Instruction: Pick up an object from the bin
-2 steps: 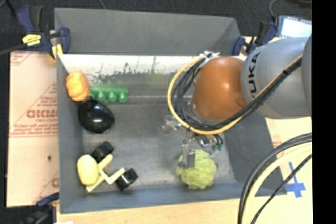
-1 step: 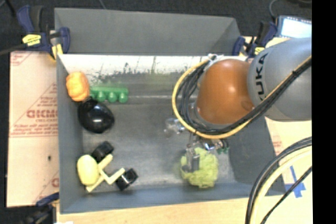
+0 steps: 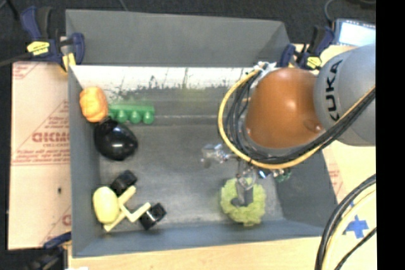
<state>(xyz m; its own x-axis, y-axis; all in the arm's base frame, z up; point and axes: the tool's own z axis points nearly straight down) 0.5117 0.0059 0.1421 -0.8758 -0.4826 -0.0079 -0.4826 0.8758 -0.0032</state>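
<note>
Closest to us, by the bin's near wall and toward the right, lies a fuzzy yellow-green puff [image 3: 254,209], and the claw [image 3: 243,194] hangs right over its middle, low enough that its dark tip overlaps the fuzz. Whether the claw is wide or narrow we cannot tell, since the orange wrist cover [image 3: 278,107] and its looped cables hide most of it. We judge the puff to be light, soft and squashy: it should give under pressure instead of slipping, and nothing about it looks fragile. A pinch across the thick body, or over one side of it if the middle is hollow, seems the sensible hold, because a shallow nip may catch only loose fibres. The grey bin [image 3: 171,41] holds little else, and all of it sits well apart on the left. There is a pale yellow toy with black wheels [image 3: 120,204] in the near left corner and a glossy black rounded lump [image 3: 115,140] farther back. An orange lump [image 3: 92,104] sits beside a green knobbly bar [image 3: 131,115] against the far left. The floor around the puff is bare, so we expect nothing to crowd a lift.
</note>
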